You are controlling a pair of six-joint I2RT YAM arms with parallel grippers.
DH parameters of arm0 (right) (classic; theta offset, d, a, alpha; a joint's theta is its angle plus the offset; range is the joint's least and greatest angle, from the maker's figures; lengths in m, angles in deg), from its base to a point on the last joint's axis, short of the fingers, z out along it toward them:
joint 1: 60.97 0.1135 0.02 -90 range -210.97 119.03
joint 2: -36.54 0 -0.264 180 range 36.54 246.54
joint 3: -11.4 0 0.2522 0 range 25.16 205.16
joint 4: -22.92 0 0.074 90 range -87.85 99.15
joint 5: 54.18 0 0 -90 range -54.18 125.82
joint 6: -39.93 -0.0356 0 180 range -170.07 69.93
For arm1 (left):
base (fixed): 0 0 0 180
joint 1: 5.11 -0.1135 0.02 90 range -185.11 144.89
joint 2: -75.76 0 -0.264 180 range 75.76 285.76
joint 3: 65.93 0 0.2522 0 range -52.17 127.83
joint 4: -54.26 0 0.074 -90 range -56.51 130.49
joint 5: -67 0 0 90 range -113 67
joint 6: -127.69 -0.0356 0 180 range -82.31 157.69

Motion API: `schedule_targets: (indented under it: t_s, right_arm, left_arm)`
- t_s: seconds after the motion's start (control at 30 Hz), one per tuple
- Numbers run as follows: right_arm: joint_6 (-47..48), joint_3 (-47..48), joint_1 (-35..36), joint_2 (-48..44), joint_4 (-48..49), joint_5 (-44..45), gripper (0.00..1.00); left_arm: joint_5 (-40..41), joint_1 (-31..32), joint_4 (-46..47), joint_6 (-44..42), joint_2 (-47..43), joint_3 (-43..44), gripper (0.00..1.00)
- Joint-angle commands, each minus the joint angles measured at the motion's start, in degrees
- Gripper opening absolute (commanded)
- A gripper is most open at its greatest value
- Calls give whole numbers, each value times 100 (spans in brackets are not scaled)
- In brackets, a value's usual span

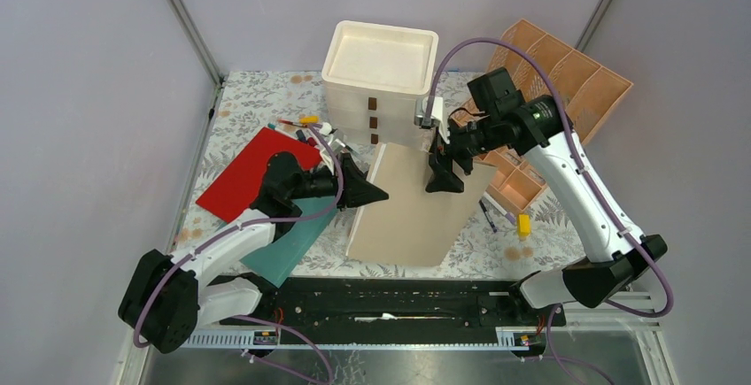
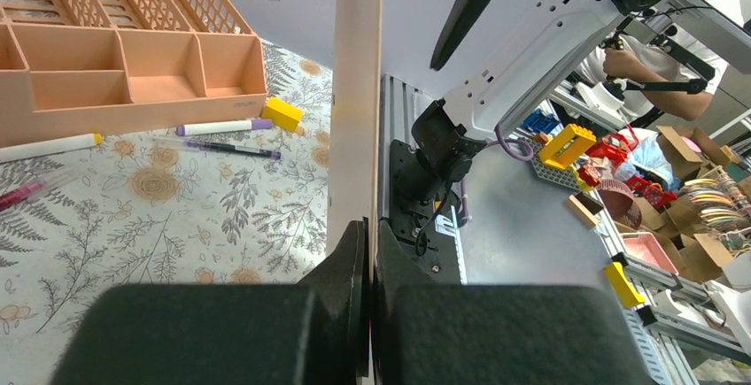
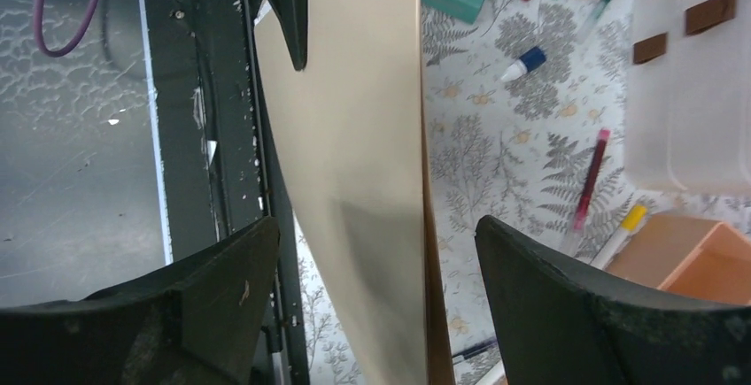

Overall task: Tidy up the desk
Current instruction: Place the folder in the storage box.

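Left jaws pinch thin beige rectangular board point(image 1: 412, 217) at 9 o'clock edge, right jaws open astride 12 o'clock edge; off-centre closing could twist it free.

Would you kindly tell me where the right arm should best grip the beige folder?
Probably the back edge, around the corner from the left gripper, which pinches its left edge, coming from above. The folder is thin and raised, and the right gripper's open fingers straddle that edge.
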Motion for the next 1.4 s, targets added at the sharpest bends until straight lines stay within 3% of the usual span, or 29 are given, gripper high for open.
schedule_targets:
  t_s: [0.0, 0.23, 0.43, 0.53, 0.6, 0.8, 0.9, 0.93, 1.1, 1.37]
  right_arm:
    - [4, -144, 51, -85, -67, -269, 84]
    - [-59, -255, 47, -215, -86, -393, 53]
    - [-137, -270, 46, -365, -152, -439, 1]
    - [-282, -314, 48, -516, -135, -462, 0]
    - [-434, -364, 47, -665, -93, -475, 0]
    - [-1064, -659, 48, -1227, 224, 10, 0]
    - [-1251, -884, -27, -1602, 406, 458, 0]
    - [-1296, -941, -113, -1727, 442, 555, 0]
    - [-1659, -1173, -699, -2270, 731, 682, 0]
    - [-2518, -1306, -1710, -2663, 1513, 675, 0]
  left_arm:
    - [35, 22, 360, -148, -243, 270, 0]
    - [79, 22, 378, -150, -253, 249, 0]
    - [249, 22, 363, -135, -315, 221, 0]
    - [479, 21, 208, -135, -409, 230, 0]
    - [747, 20, -18, -161, -507, 248, 8]
    - [1651, 13, -677, -256, -1152, 205, 69]
    - [2367, 14, -1302, -445, -1641, 157, 94]
    - [2652, 14, -1506, -510, -1787, 137, 98]
    - [3544, -21, -2515, -645, -2259, 46, 99]
    - [4088, -40, -3367, -580, -2691, -109, 99]
